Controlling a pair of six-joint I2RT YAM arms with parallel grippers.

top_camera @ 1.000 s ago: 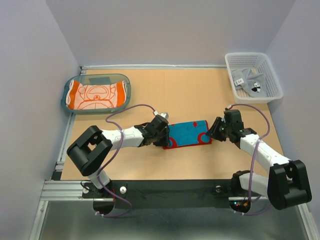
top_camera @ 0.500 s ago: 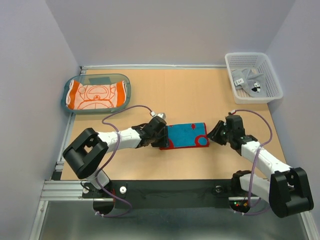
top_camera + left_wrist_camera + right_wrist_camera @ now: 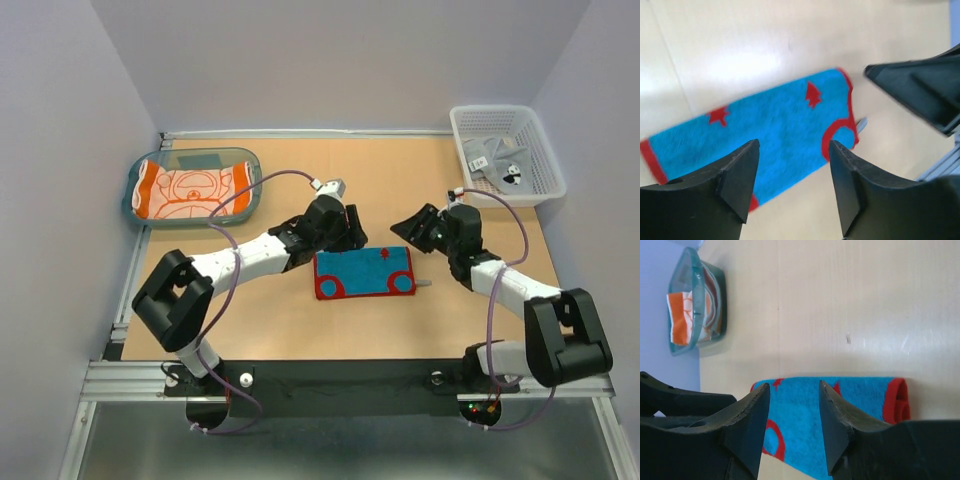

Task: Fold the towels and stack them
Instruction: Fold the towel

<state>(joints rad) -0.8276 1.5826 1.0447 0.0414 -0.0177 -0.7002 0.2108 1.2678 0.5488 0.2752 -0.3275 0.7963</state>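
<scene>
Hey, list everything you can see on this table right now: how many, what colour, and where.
blue towel: one, blue with red marks and edging, folded flat at the table's centre
orange towel: one, orange with pale lines, lying in the tray
grey towel: one as far as I can tell, light grey with panda prints, crumpled in the basket
tray: one, translucent teal, far left of the table
basket: one, white mesh, far right corner
table: one, tan
left gripper: one, black, open, over the blue towel, holding nothing
right gripper: one, black, open, by the blue towel's right end, holding nothing
</scene>
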